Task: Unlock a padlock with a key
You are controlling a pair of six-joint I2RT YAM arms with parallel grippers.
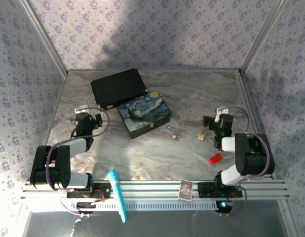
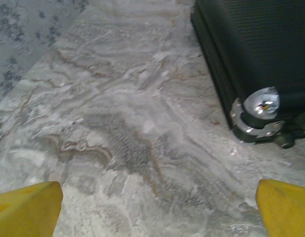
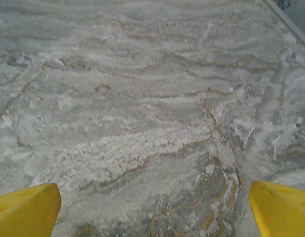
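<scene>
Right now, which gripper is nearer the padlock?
Right. The right gripper sits just right of the padlock, past the tan cube; the left gripper is far left, beyond the painted box.

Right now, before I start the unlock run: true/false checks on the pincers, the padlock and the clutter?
1. The left pincer and right pincer are both open and empty. True.
2. The padlock sits on the painted box's lid. False: it lies on the table, just right of the box.
3. The red block lies nearer the table's near edge than the tan cube does. True.
4. The left pincer is clamped on the black case. False: the case's metal corner lies ahead and to the right of its fingers, untouched.
</scene>
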